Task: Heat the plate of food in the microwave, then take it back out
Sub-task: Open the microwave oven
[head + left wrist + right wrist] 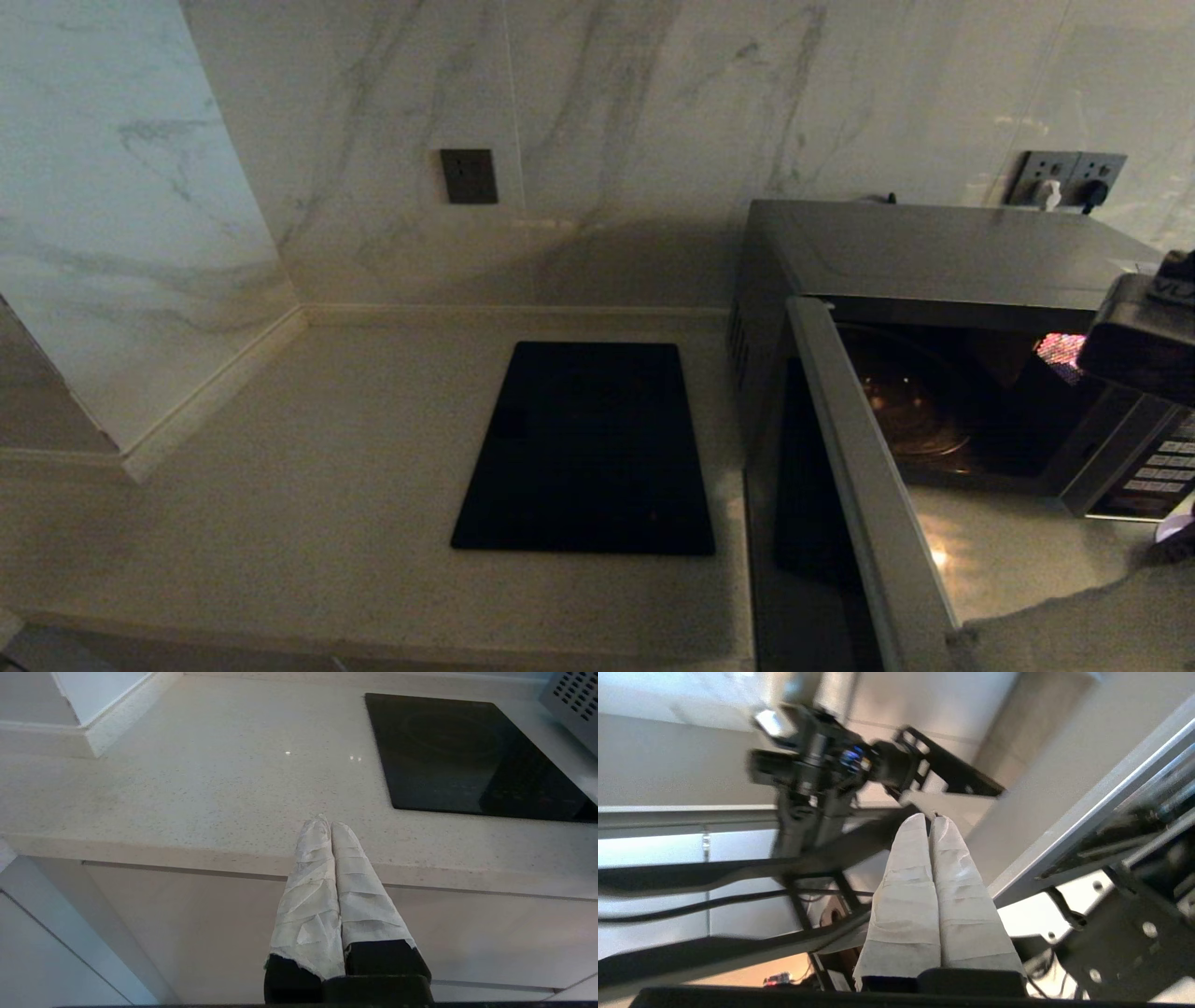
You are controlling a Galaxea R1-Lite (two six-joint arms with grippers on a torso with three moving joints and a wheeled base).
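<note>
Microwave (934, 252) stood at the right end of the pale counter (327, 485), its door (868, 485) swung open toward the near side and the cavity lit from within. Inside, a round glass turntable (901, 397) showed, with nothing that could be made out on it. Plate of food could not be found in any view; a small pale shape at the far right edge of the head view was too cut off to identify. Flat black slab (588, 448) lay on the counter just left of the microwave. Right gripper (930, 820) was low at the right, by the near edge of the open door, its cloth-wrapped fingers (906, 896) pressed together on nothing. Left gripper (327, 823) hung parked at the near counter edge, fingers likewise closed and empty.
</note>
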